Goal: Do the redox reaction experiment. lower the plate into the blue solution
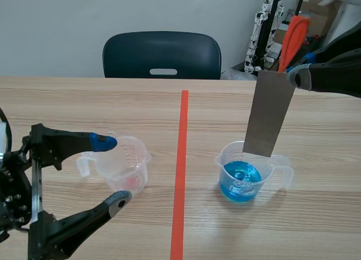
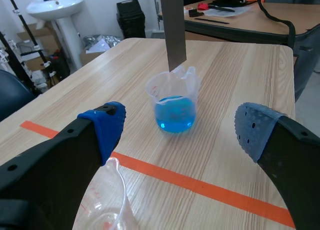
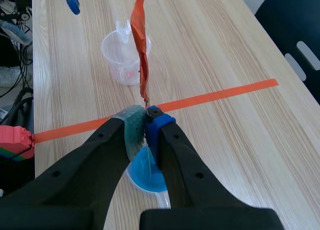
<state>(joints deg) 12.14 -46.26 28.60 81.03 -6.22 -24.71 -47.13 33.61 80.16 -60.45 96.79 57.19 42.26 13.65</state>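
A clear beaker of blue solution [image 1: 242, 178] stands right of the tape line. A grey metal plate [image 1: 269, 110] hangs upright over it, its lower edge about level with the rim and above the liquid. My right gripper [image 1: 294, 75] is shut on the plate's top edge. In the right wrist view the plate [image 3: 140, 55] shows edge-on between the fingers of my right gripper [image 3: 145, 121], with the blue beaker [image 3: 146, 176] under the fingers. My left gripper [image 1: 111, 171] stands open above an empty clear beaker [image 1: 121, 164]. From the left wrist view, the plate [image 2: 173, 25] hangs over the blue beaker [image 2: 174, 103].
An orange tape line [image 1: 181, 170] runs down the middle of the table. A dark chair [image 1: 162, 54] stands behind the far edge. The empty beaker [image 3: 125, 55] sits well beyond the tape from the right arm. Clutter fills the back right corner.
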